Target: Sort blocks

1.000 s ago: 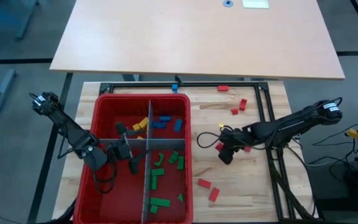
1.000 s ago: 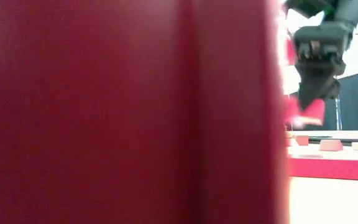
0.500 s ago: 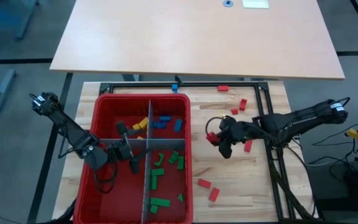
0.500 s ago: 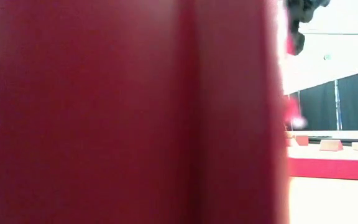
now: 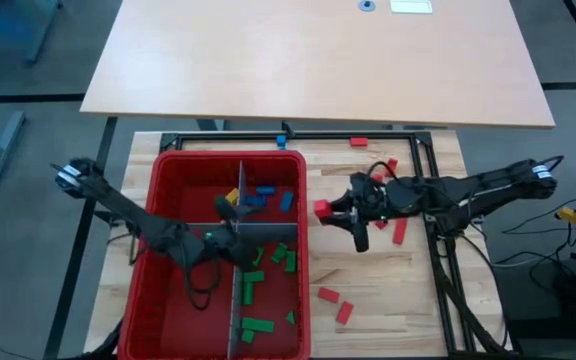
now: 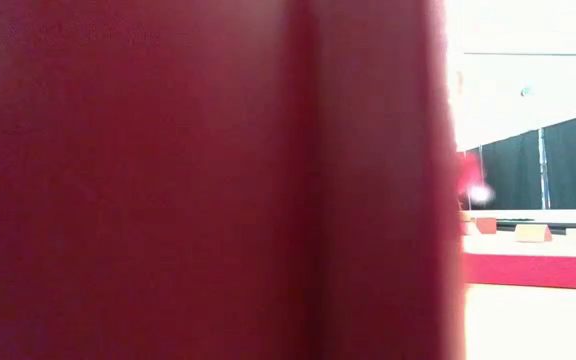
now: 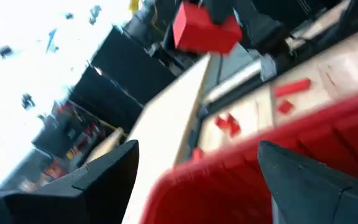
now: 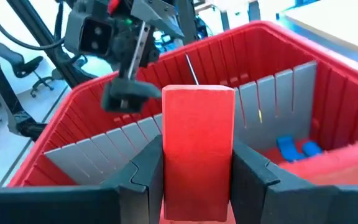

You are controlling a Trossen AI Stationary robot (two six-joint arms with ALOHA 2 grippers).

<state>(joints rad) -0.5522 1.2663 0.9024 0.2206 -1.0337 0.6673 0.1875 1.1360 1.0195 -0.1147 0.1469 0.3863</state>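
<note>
1. Right hand grips a red block just right of the red bin, likely bringing it to a compartment.
2. Left hand, fingers spread and empty, waits inside the bin over the grey dividers.

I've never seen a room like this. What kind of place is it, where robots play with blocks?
Probably a robot lab or workshop. Two robot arms work at a wooden table, sorting blocks into a red bin; the right gripper holds a red block. Black curtains hang behind.
</note>
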